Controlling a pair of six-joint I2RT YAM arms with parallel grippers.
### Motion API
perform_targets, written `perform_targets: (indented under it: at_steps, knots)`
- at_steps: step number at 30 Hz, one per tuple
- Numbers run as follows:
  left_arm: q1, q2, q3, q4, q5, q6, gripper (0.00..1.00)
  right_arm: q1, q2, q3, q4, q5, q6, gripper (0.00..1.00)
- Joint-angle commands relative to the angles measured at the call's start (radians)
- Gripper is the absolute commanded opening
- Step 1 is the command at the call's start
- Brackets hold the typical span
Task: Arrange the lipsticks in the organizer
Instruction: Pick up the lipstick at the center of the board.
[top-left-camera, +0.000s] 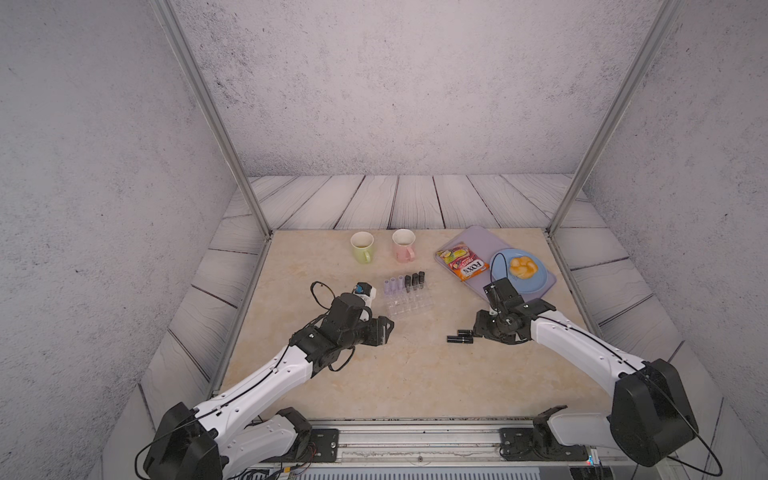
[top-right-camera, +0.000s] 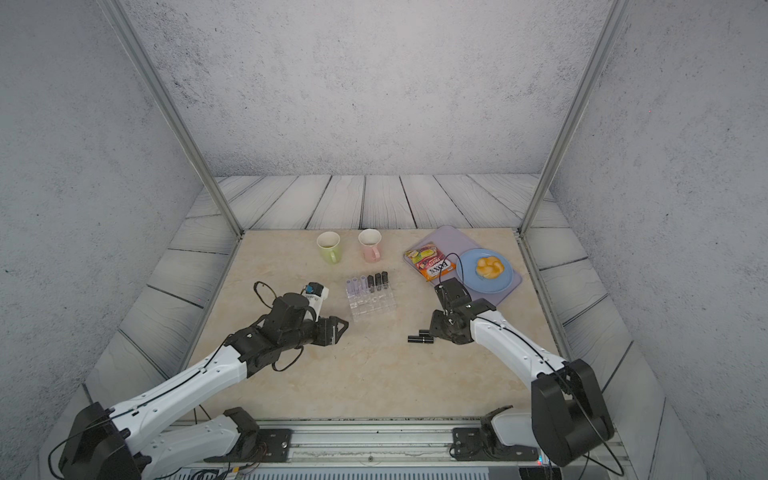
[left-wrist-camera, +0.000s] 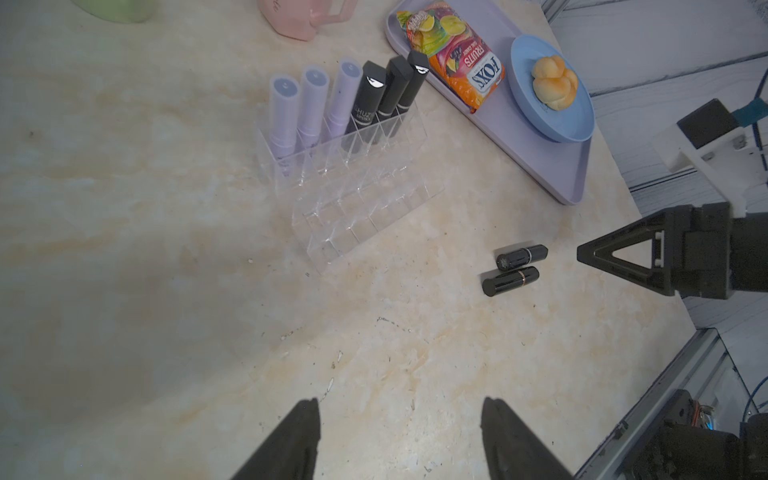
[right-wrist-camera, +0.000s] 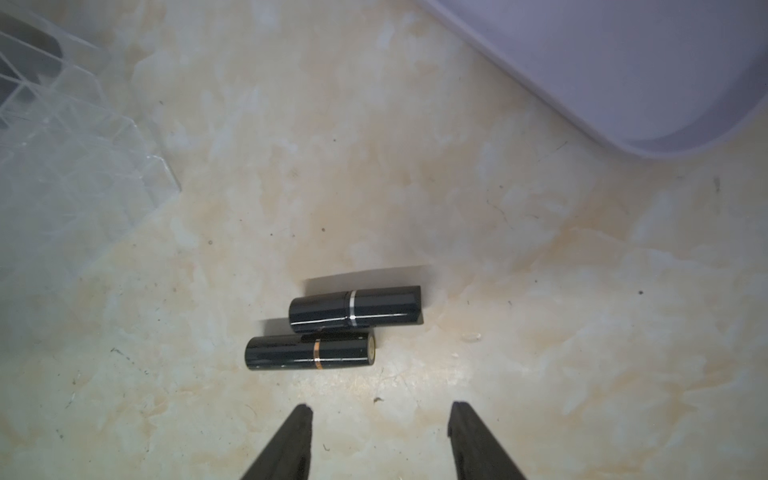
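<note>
Beige marbled bench (top-left-camera: 395, 374), grey textured walls behind.

Organizer (left-wrist-camera: 353, 199): clear, gridded, standing near the middle of the bench. Its rearmost row holds six tubes upright, three lilac lipsticks (left-wrist-camera: 311, 104) side by side and next to them three black lipsticks (left-wrist-camera: 386, 95).

Two further tubes lie on their sides on the bare bench, apart from the organizer on its right: a silver-banded lipstick (right-wrist-camera: 355, 309) and a copper-banded lipstick (right-wrist-camera: 309, 352), parallel and close alongside each other.

Right gripper (right-wrist-camera: 380, 407): just beside this pair, jaws parted, holding nothing.

Left gripper (left-wrist-camera: 401, 405): near the organizer's left front corner, jaws parted, holding nothing.

Beyond: lilac tray (top-left-camera: 478, 239) carrying a candy packet (top-left-camera: 462, 262) and a blue plate (top-left-camera: 536, 274) with a bun (top-left-camera: 521, 266). A green mug (top-left-camera: 362, 246) and a pink mug (top-left-camera: 404, 245) stand at the far edge.
</note>
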Motion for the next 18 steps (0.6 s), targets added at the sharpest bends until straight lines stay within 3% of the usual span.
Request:
perform_targets:
  at_steps: [1, 8, 18]
  knots:
    - [-0.007, -0.003, -0.015, 0.028, -0.008, -0.009, 0.66, -0.007, 0.01, -0.032, 0.033, -0.046, 0.137, 0.59]
    - [-0.007, -0.006, -0.003, 0.009, -0.024, 0.023, 0.65, -0.005, 0.008, -0.087, 0.097, -0.039, 0.353, 0.62]
    - [-0.007, -0.027, -0.019, -0.013, -0.04, 0.036, 0.65, -0.007, 0.132, -0.06, 0.211, -0.04, 0.4, 0.68]
